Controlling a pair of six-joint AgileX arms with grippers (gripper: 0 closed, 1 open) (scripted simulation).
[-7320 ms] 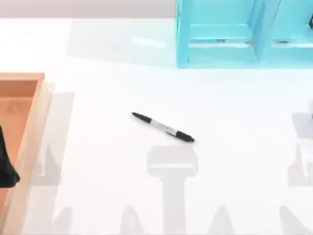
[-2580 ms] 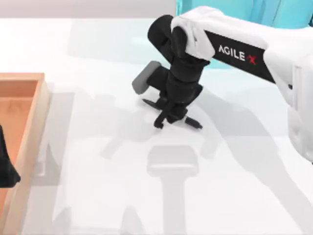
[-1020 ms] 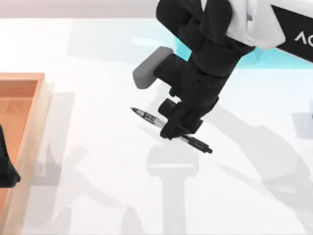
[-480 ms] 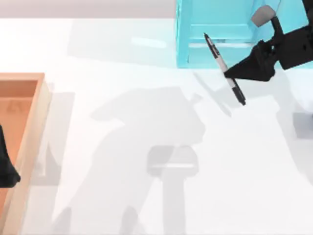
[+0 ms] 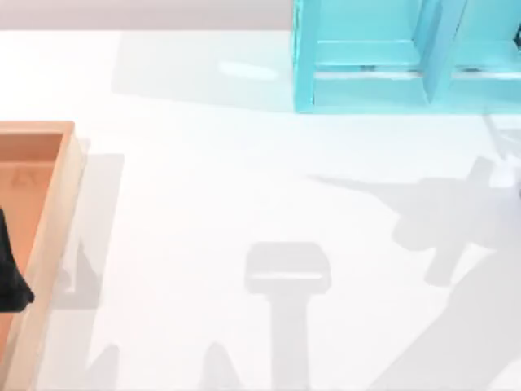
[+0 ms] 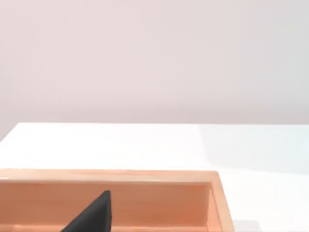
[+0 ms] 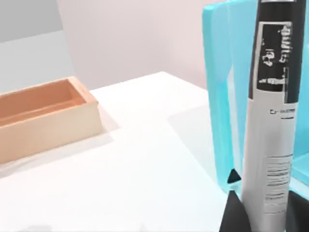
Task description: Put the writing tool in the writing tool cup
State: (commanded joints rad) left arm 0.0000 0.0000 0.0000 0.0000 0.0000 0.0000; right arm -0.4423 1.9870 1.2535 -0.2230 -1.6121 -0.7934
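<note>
The writing tool stands nearly upright in the right wrist view, a black pen with a pale grey labelled barrel. My right gripper is shut on its lower part, one black fingertip showing on each side. Just behind the pen rises the pale blue wall of a shelf. From above, the shelf is a cyan container with compartments at the table's back right. My left gripper is parked over the wooden tray at the far left, a dark shape in the left wrist view.
An open wooden tray lies along the left edge of the white table; its rim and side appear in both wrist views. A grey arm shadow falls on the table at the right.
My right gripper picked the pen up from the table's middle and carried it right and back. Arm and pen have left the top view; a shadow remains.
</note>
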